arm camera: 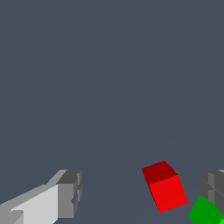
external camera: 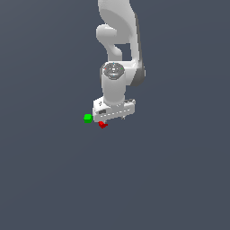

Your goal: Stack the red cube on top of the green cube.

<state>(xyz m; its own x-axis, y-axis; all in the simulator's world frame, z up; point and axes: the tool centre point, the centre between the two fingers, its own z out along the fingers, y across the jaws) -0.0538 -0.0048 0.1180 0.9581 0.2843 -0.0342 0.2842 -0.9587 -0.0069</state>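
The red cube [external camera: 103,124] lies on the grey floor just below the white gripper [external camera: 111,118]. The green cube [external camera: 88,118] sits close beside it, toward the exterior view's left, with a small gap between them. In the wrist view the gripper [arm camera: 142,192] is open, its grey fingertips [arm camera: 70,194] wide apart. The red cube [arm camera: 165,186] lies between them, nearer one finger, and touches neither. The green cube [arm camera: 205,212] shows at the picture's edge, next to that same finger and partly cut off.
The white arm [external camera: 119,54] rises behind the gripper. The plain dark grey floor [external camera: 170,179] extends all around; nothing else shows.
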